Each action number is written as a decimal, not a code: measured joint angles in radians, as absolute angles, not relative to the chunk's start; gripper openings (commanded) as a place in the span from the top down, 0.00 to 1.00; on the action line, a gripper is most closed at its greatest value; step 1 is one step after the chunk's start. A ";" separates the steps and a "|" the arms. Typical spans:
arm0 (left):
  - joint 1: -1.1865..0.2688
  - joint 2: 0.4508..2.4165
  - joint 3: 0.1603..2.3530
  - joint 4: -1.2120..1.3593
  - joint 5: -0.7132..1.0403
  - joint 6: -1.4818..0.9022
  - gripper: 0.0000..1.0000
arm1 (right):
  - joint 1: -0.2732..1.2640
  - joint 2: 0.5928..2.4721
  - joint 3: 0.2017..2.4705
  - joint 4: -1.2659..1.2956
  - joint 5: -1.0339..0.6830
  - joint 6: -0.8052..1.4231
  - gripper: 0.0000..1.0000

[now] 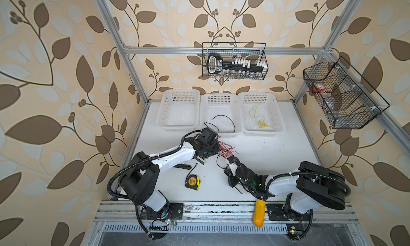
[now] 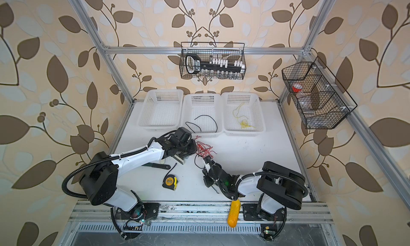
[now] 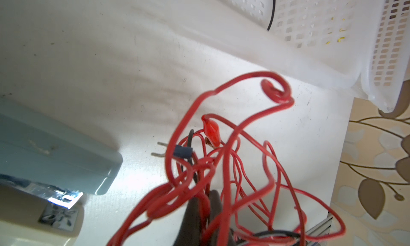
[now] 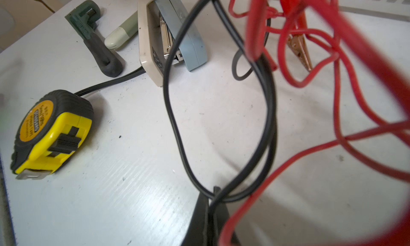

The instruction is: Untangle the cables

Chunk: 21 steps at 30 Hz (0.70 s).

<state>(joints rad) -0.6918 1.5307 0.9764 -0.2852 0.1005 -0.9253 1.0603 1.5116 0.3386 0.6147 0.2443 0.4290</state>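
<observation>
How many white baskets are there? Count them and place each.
3, in a row at the back: left basket, nothing visible inside; middle basket, with a black cable; right basket, holding yellow cable.

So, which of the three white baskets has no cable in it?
The left basket, bare inside. The middle basket holds a black cable, the right basket a yellow cable.
</observation>
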 measured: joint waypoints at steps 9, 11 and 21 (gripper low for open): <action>-0.679 1.571 0.970 -0.279 0.088 -0.923 1.00 | 1.113 1.118 0.309 0.395 0.356 0.431 1.00; -0.679 1.592 0.966 -0.276 0.086 -0.923 1.00 | 1.113 1.004 0.309 0.339 0.400 0.429 1.00; -0.681 1.658 0.950 -0.212 0.103 -0.921 1.00 | 0.987 0.693 0.434 0.015 0.513 0.378 1.00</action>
